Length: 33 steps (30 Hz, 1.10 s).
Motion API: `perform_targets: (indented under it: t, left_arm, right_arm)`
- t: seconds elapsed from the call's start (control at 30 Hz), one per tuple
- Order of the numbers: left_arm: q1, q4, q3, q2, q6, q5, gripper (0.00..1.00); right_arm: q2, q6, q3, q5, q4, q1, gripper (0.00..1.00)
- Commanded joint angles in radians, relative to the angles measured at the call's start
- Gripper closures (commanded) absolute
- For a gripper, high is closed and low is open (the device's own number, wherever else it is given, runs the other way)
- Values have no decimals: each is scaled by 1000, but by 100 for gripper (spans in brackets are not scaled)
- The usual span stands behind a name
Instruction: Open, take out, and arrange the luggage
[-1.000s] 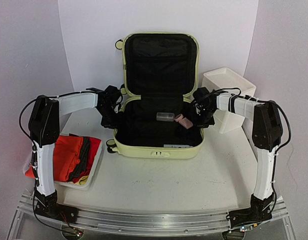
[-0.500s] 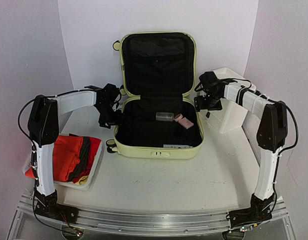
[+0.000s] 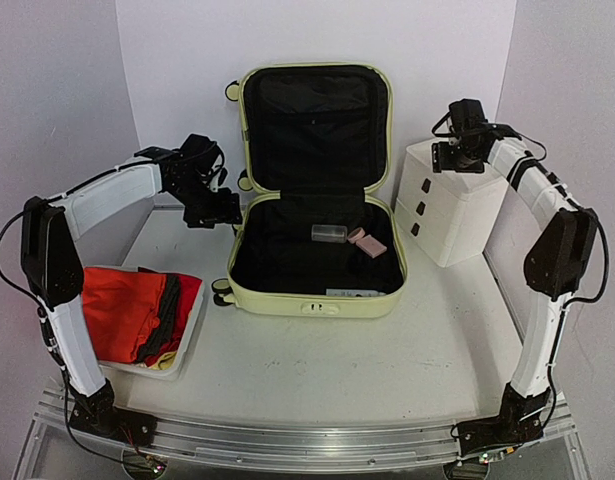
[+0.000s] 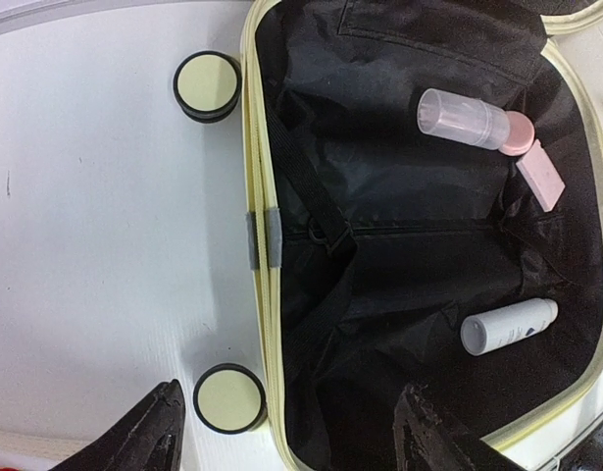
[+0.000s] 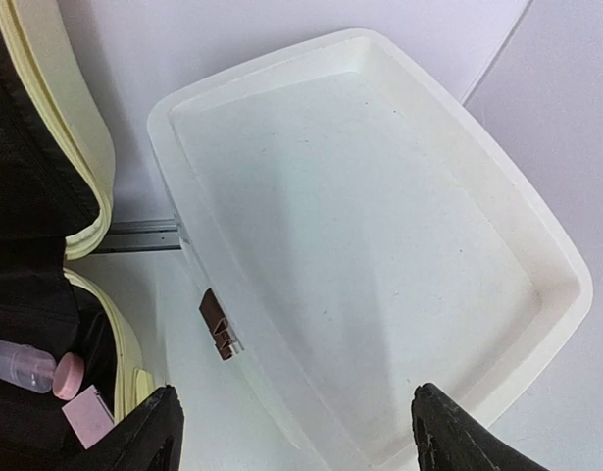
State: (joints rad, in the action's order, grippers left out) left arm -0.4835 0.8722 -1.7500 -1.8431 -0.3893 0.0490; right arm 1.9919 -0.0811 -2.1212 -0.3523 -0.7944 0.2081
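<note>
The pale yellow-green luggage [image 3: 317, 300] lies open on the table, its lid [image 3: 315, 125] standing upright. On the black lining rest a clear tube with a pink cap [image 4: 463, 118], a pink block [image 4: 541, 177] and a small white bottle [image 4: 507, 326]. My left gripper [image 3: 219, 212] hovers open just left of the case, above its side rim [image 4: 257, 196] and a wheel [image 4: 229, 397], holding nothing. To the right of the lid, my right gripper [image 3: 455, 163] hangs open and empty over the white drawer box [image 5: 379, 245].
A white basket [image 3: 192, 325] of folded orange and red clothes sits at the front left. The white three-drawer box [image 3: 452, 215] stands right of the case, close to its side. A white wall backs the table.
Both grippers opened and drew away from the case's sides. The left arm rose; the right arm rose over the drawer box. The lid stands slightly more upright.
</note>
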Motion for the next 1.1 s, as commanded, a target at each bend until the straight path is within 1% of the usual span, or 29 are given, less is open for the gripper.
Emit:
perform_targets:
  t: [0.0, 0.17, 0.3, 0.37, 0.5, 0.63, 0.7, 0.77, 0.8, 0.83, 0.9, 0.93, 1.0, 1.07]
  left_arm:
    - [0, 0, 38, 70, 14, 16, 26]
    - [-1, -1, 66, 105, 12, 12, 26]
    - [-1, -2, 92, 131, -1, -1, 26]
    - [-1, -2, 102, 143, -2, -6, 26]
    - [-1, -1, 123, 165, -3, -11, 26]
    - [-1, -1, 139, 187, -3, -14, 26]
    - [-1, -2, 144, 196, -4, -15, 26]
    - [-1, -2, 148, 201, -4, -16, 26]
    - [-1, -2, 150, 204, -4, -16, 26]
    - [-1, -2, 152, 205, -3, -15, 26]
    - [-1, -1, 158, 211, -6, -11, 26]
    - [-1, -2, 161, 214, -6, -10, 26]
    - [-1, -2, 165, 218, -6, -6, 26]
    - [-1, -2, 170, 225, -8, 0, 26]
  right_arm:
    - [27, -50, -52, -24, -22, -80, 18]
    - [10, -196, -46, -140, -24, -124, 12]
    - [21, -297, -43, -160, -31, -164, 11]
    - [38, -341, -46, -155, -38, -182, 12]
    - [70, -428, -42, -81, -45, -200, 15]
    - [81, -521, -25, -58, -60, -200, 21]
    - [80, -579, -12, -69, -72, -200, 27]
    - [71, -634, 6, -90, -83, -200, 38]
    - [62, -653, 17, -100, -85, -200, 46]
    - [51, -676, 32, -111, -90, -200, 61]
    - [16, -708, 68, -133, -91, -200, 74]
    - [-5, -734, 88, -149, -90, -200, 86]
    - [-60, -763, 129, -177, -91, -200, 99]
    - [-113, -788, 173, -211, -91, -200, 100]
